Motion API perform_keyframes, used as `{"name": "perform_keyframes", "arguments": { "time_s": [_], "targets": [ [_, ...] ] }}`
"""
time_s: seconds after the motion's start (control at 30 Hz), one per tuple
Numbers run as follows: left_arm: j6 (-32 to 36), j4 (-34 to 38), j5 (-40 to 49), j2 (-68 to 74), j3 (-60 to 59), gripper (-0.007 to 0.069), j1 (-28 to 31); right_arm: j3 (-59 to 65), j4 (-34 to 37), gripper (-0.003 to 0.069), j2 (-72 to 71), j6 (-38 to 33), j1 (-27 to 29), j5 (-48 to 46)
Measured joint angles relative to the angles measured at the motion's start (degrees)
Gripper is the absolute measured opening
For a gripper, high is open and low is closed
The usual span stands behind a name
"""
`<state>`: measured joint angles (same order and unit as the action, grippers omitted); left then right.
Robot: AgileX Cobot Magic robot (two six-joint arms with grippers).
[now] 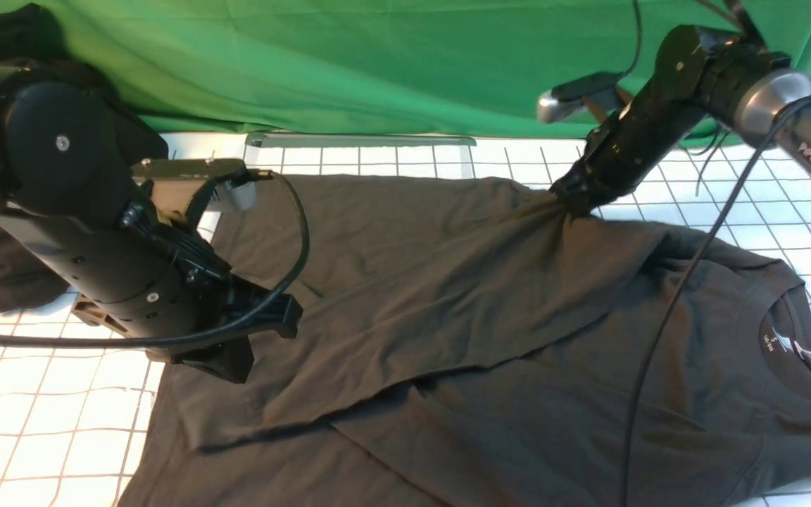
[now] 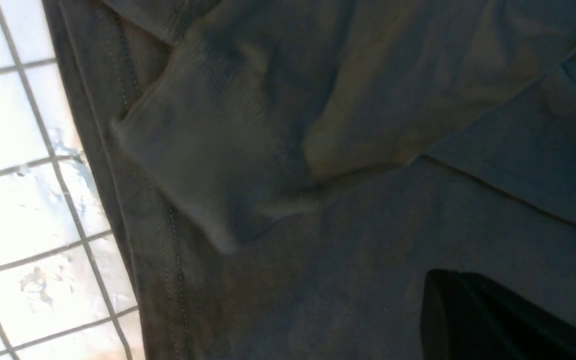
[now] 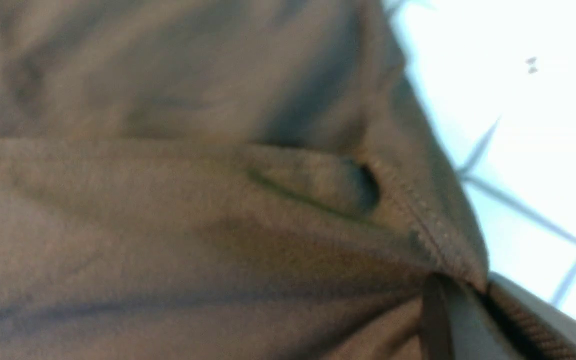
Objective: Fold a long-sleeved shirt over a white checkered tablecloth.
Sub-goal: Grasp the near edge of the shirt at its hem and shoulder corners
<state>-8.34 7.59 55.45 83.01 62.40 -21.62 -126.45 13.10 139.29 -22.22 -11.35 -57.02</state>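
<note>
The long-sleeved shirt (image 1: 490, 352) lies spread on the white checkered tablecloth (image 1: 39, 422), its collar and white neck label (image 1: 775, 343) at the right. One side is folded in over the body. My right gripper (image 1: 574, 201) is shut on the shirt's far edge and pulls the cloth up into a peak; the right wrist view shows the stitched hem (image 3: 433, 235) pinched at the right gripper (image 3: 473, 295). My left gripper (image 1: 291, 315) hangs low over the shirt's left part, shut, with nothing seen between its fingers (image 2: 443, 305). A sleeve cuff (image 2: 183, 170) lies flat beside it.
Green fabric (image 1: 377, 63) hangs along the back. A blacker garment (image 1: 4, 282) lies at the far left behind the left arm. A metal strip (image 1: 360, 139) lies at the tablecloth's far edge. The right arm's cable (image 1: 659, 338) hangs over the shirt.
</note>
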Motion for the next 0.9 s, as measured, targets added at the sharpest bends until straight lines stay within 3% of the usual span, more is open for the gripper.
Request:
{"name": "perform_keyframes", "arguments": {
  "time_s": [0.2,0.33,0.47,0.6,0.73,0.9],
  "targets": [
    [0.00,0.00,0.00,0.00,0.00,-0.0003,0.00,-0.07,-2.65,0.0097,-0.02,0.00,0.44,4.26],
    [0.00,0.00,1.04,0.00,0.00,-0.0003,0.00,-0.07,-3.56,0.0270,-0.13,0.18,0.59,5.47],
    [0.00,-0.46,1.76,0.00,0.00,-0.0003,0.00,-0.07,-4.59,0.0342,-1.21,1.33,0.59,4.37],
    [0.00,-0.84,2.53,0.00,0.00,-0.0003,0.00,-0.92,-7.90,0.0267,-4.87,5.74,0.59,-1.22],
    [0.83,-0.89,5.55,0.00,0.00,-0.0003,0.00,-2.24,-9.66,0.0048,-13.12,6.90,0.87,-10.45],
    [1.14,-1.05,10.18,-0.54,-0.79,-0.0003,0.00,3.89,-7.43,0.0008,-24.87,7.89,1.78,-11.56]
  ]
}}
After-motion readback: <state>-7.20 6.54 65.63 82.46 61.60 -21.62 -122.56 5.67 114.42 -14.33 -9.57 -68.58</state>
